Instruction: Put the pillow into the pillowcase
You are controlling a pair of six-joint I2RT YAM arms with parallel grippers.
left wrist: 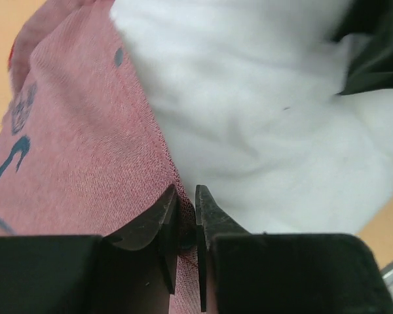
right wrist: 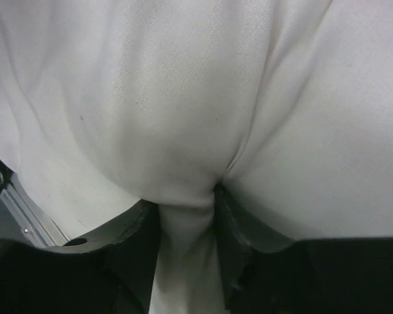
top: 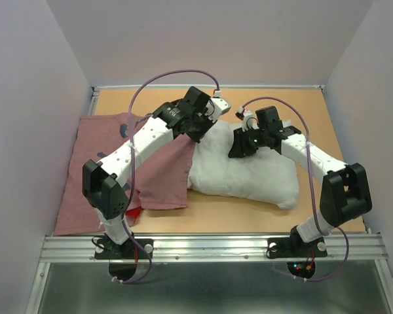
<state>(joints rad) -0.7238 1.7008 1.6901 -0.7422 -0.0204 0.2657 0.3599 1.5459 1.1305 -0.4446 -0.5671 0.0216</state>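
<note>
The white pillow [top: 249, 171] lies mid-table, its left end under the pillowcase's edge. The pinkish-red pillowcase [top: 98, 163] with dark blue characters lies flat at the left. My left gripper [top: 203, 124] is shut on the pillowcase's hem [left wrist: 177, 190], right where the cloth meets the pillow [left wrist: 262, 111]. My right gripper [top: 239, 145] is closing on a pinched fold of the pillow [right wrist: 187, 216] near its upper middle. White fabric fills the right wrist view.
The wooden table [top: 295, 104] is bounded by pale walls on the left, back and right. A metal rail [top: 216, 247] runs along the near edge. A bit of bright red cloth [top: 133, 213] shows by the left arm's base.
</note>
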